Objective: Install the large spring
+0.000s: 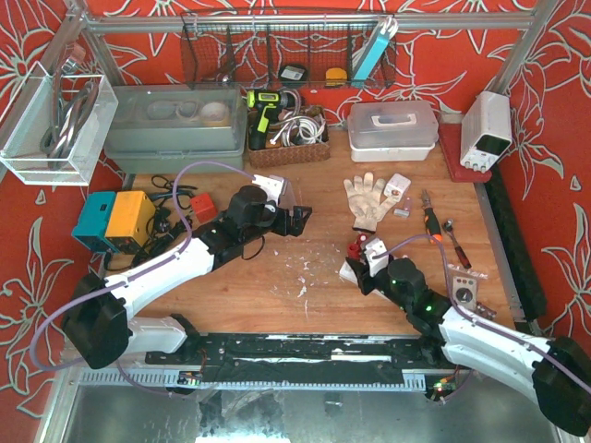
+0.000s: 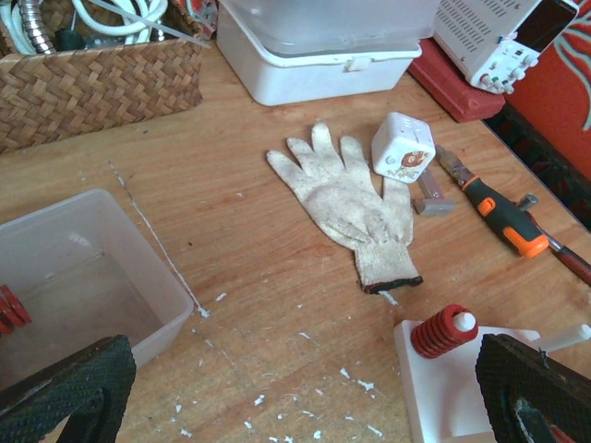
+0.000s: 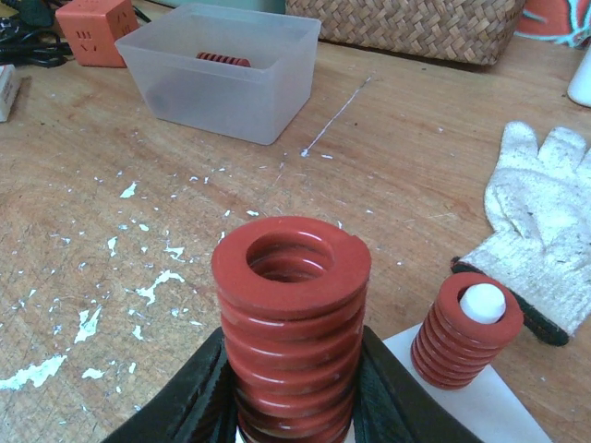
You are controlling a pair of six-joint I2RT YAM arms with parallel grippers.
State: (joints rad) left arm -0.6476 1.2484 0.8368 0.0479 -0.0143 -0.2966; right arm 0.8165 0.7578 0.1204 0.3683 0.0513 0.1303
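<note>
Top view: the left gripper (image 1: 297,220) is held at the near-right corner of a clear plastic bin (image 1: 277,196) at mid-table. The right gripper (image 1: 362,258) is lowered at a white base plate (image 1: 349,269) toward the R side — the red parts there are too small to be told apart. A white work glove (image 1: 365,198) is laid just beyond. L wrist view: the jaws are spread wide w/ nothing between them, one pad (image 2: 65,388) low by the bin's corner, the other at the base plate's edge. A red spring (image 2: 9,309) is seen lying in the bin, and a small red spring (image 2: 441,332) is seated on a white peg (image 2: 464,321) of the plate. R wrist view: the large spring (image 3: 291,314) — red, upright — is clamped between the two black fingers (image 3: 199,401), just beside the small red spring. Its lower end is hidden, so contact w/ the plate cannot be told. A wicker basket (image 3: 406,23) and an orange cube (image 3: 92,28) are seen at the far side.
</note>
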